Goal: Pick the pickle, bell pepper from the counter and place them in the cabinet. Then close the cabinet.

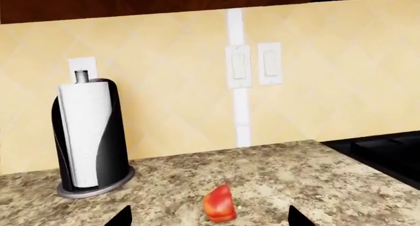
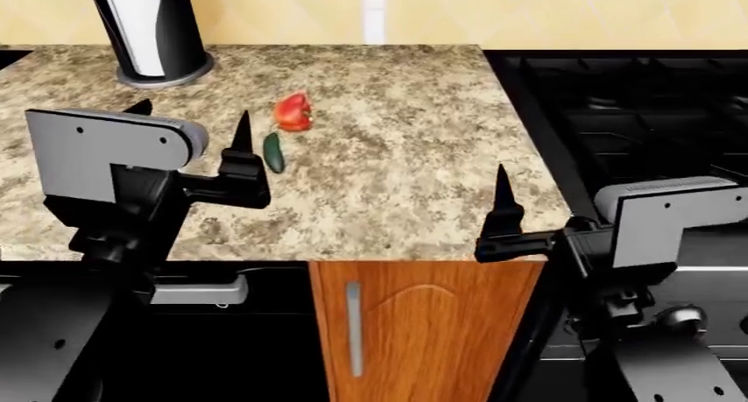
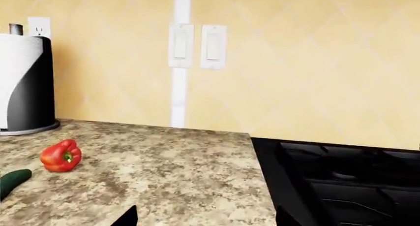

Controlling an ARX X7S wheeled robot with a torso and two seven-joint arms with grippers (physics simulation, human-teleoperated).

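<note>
The red bell pepper (image 2: 293,112) lies on the speckled granite counter (image 2: 398,174), with the dark green pickle (image 2: 273,152) just in front of it. My left gripper (image 2: 191,117) is open and empty over the counter; its right finger stands beside the pickle. In the left wrist view the pepper (image 1: 220,204) lies just ahead, between the jaws of the left gripper (image 1: 208,223). My right gripper (image 3: 206,220) is open and empty above the counter's front edge near the stove. The right wrist view shows the pepper (image 3: 61,156) and the pickle's end (image 3: 13,180).
A paper-towel roll in a black holder (image 2: 146,25) stands at the back left. The black gas stove (image 2: 619,113) borders the counter on the right. A wooden cabinet door (image 2: 409,332) with a metal handle sits shut below the counter. Wall switches (image 1: 253,66) are on the backsplash.
</note>
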